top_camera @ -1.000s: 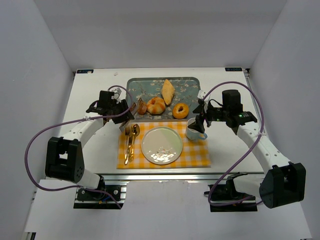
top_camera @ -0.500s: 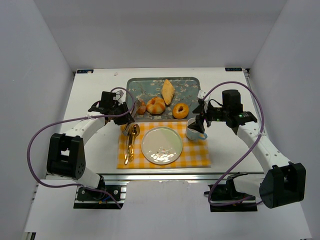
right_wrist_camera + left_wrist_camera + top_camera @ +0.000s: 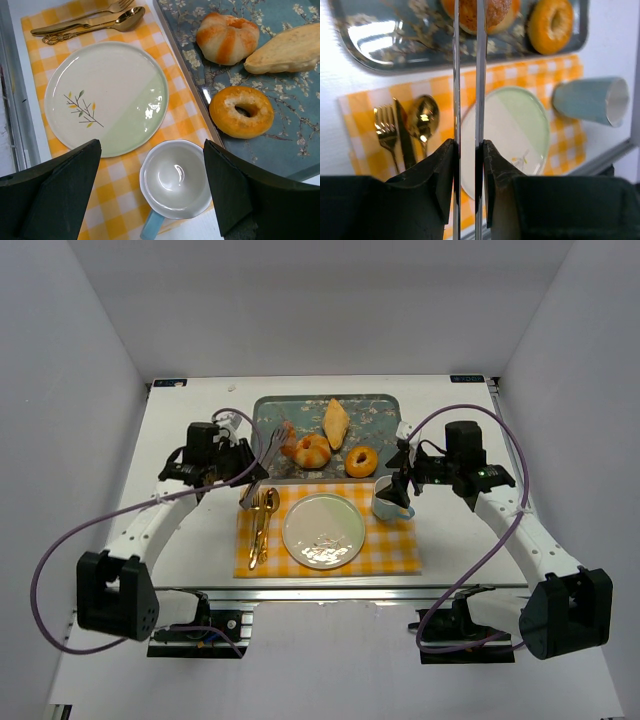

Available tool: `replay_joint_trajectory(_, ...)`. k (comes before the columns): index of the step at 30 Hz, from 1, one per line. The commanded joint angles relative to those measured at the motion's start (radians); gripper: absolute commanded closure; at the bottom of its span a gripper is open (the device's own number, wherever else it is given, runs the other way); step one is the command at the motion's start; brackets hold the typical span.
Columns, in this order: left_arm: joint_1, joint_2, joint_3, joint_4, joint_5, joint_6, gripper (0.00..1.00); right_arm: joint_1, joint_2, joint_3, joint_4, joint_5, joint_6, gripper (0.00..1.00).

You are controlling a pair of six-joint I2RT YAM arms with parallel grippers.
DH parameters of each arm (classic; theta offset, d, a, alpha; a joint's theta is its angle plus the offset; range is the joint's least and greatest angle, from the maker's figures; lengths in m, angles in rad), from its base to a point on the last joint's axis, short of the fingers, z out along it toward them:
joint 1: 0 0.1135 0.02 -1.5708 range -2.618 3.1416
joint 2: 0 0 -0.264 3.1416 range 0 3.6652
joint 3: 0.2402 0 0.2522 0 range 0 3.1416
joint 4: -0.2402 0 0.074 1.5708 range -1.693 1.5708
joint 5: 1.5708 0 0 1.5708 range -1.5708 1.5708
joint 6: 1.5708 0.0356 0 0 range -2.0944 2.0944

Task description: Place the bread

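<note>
From above, the left gripper reaches over the left end of the tray, a glossy rectangle printed with blossoms. Its metal tongs pinch the bread, a small oval dark-brown roll, just beside the round knotted bun. Further right on the tray lie a ring donut and a pale wedge-shaped pastry. Along the tray's near side, a yellow checked cloth carries a glazed round plate, gold cutlery and a pale blue cup. The right gripper hangs over the cup, off the tray's near right corner. Half a second ago the bread lay closer to the tray's near left edge and the left elbow sat further in; the right arm has kept its place.

In the left wrist view, two slim shiny blades run almost pressed together, a narrow slit between them, up past the frame's top edge over the tray. Their tips are out of view, but the roll shows partly behind them at the top edge.

In the right wrist view, broad matte black fingers stand spread wide either side of the cup, smooth and white inside, beside the tray's edge.
</note>
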Motion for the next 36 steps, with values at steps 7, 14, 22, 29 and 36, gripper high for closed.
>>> replay_joint_trajectory(7, -0.049, -0.217, -0.168, -0.135, 0.232, -0.006, 0.87, -0.009, -0.030, -0.004, 0.016, -0.017, -0.002, 0.12)
replay_joint_trajectory(14, -0.150, -0.295, -0.206, -0.230, 0.217, -0.046, 0.84, -0.010, -0.027, -0.008, 0.016, -0.028, -0.004, 0.12)
replay_joint_trajectory(22, -0.227, -0.298, -0.245, -0.267, 0.143, -0.072, 0.63, -0.009, -0.039, -0.018, 0.010, -0.025, -0.005, 0.12)
replay_joint_trajectory(29, -0.228, -0.313, -0.202, -0.273, 0.088, -0.075, 0.48, -0.010, -0.045, -0.022, -0.003, -0.020, -0.012, 0.12)
replay_joint_trajectory(36, -0.228, -0.295, -0.096, -0.303, 0.052, -0.055, 0.46, -0.010, -0.041, -0.016, -0.003, -0.023, -0.012, 0.12)
